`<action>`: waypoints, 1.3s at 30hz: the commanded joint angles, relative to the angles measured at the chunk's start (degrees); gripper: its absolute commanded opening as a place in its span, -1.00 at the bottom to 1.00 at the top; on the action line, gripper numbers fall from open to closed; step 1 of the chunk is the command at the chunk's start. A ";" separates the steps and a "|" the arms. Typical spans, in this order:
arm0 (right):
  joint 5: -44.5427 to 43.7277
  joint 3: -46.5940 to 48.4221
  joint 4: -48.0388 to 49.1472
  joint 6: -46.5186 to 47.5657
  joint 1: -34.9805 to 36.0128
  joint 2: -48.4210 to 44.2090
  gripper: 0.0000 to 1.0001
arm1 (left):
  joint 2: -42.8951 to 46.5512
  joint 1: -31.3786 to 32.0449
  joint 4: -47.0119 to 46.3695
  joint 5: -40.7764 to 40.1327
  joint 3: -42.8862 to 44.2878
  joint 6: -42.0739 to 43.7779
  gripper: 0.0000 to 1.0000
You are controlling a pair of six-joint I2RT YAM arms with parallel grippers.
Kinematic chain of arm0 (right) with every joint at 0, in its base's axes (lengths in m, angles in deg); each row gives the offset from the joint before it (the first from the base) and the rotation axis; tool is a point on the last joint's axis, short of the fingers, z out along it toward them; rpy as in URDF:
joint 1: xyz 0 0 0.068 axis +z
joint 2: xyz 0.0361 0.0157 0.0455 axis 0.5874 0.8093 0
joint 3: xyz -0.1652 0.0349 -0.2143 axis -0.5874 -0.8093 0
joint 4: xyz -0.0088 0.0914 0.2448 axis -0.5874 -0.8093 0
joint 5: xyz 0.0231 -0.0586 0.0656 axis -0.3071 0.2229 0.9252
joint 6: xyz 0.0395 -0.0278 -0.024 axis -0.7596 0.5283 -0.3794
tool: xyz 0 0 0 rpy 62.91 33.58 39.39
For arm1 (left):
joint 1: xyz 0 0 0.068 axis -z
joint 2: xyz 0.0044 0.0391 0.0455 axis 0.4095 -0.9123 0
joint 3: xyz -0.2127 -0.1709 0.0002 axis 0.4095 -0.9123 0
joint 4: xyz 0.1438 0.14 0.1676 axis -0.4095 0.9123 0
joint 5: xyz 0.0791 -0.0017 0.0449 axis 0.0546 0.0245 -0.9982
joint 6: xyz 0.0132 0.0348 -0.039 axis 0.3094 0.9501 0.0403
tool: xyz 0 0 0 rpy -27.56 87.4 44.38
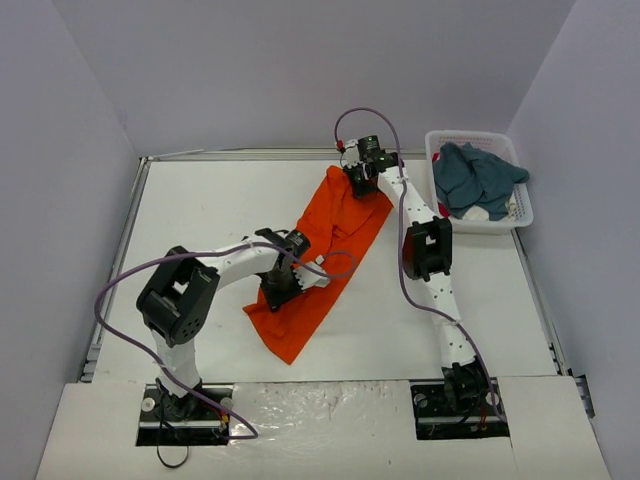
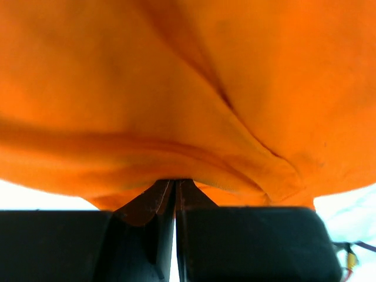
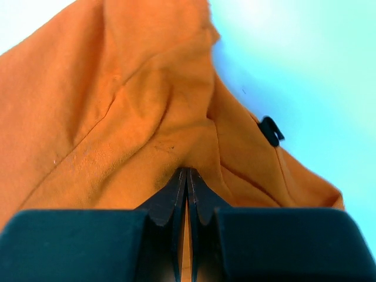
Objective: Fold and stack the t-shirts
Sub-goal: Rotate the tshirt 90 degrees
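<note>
From the overhead camera we're seeing the orange shirt (image 1: 325, 250) lying on the table (image 1: 200, 220) to the left of the basket (image 1: 495, 226). It's stretching in a long diagonal strip that starts near the basket's left side and runs away from it toward the arm bases. The teal shirt (image 1: 478, 178) is sitting bunched up inside the basket. The right gripper (image 1: 358, 185) is sitting at the end of the orange shirt nearest the basket. The left gripper (image 1: 278, 295) is down on the part well apart from it. From up there we can't tell how either pair of fingers is set.

The wrist cams are filling that in. On the left one we're looking at fingers pressed nearly together, just a thin slit between them, pinching a fold of orange cloth at the tips while the rest is filling the frame. Same deal on the right one: fingers are squeezing down to a sliver on a ridge of orange fabric. Only that view is showing a small black bit (image 3: 269, 130) at the cloth's edge, and we can't tell what it is.
</note>
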 commanded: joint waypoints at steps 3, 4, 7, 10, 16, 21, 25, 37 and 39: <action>2.03 1.75 1.80 -4.59 0.87 3.24 -1.00 | -6.49 5.45 2.03 10.03 1.84 -2.28 -0.95; 2.99 1.75 1.80 -4.77 0.87 3.33 -1.00 | -7.11 7.11 1.69 11.08 1.85 -2.37 -0.95; 3.44 1.49 1.98 -5.04 1.05 3.15 -1.00 | -9.39 10.02 1.33 13.53 2.37 -2.98 -0.95; 3.88 1.40 2.24 -5.21 1.05 3.06 -1.00 | -11.59 11.87 1.68 18.53 3.78 -3.95 -0.95; 5.02 1.66 2.68 -5.30 1.48 2.89 -1.00 | -13.70 16.09 1.33 22.86 7.11 -4.57 -0.95; 5.90 1.58 3.21 -4.42 2.89 2.54 -1.00 | -16.94 18.72 1.33 25.59 11.95 -5.27 -0.95; 4.76 1.58 3.74 -3.46 4.03 2.01 -1.00 | -19.06 19.26 1.33 27.61 15.11 -5.71 -0.95; 1.95 0.26 5.31 0.06 4.91 -1.50 -1.00 | -9.94 17.68 7.47 26.73 17.75 -0.71 -0.95; 0.54 0.08 6.63 0.32 5.26 -3.25 -1.00 | -6.60 16.89 9.50 27.61 19.16 0.09 -0.95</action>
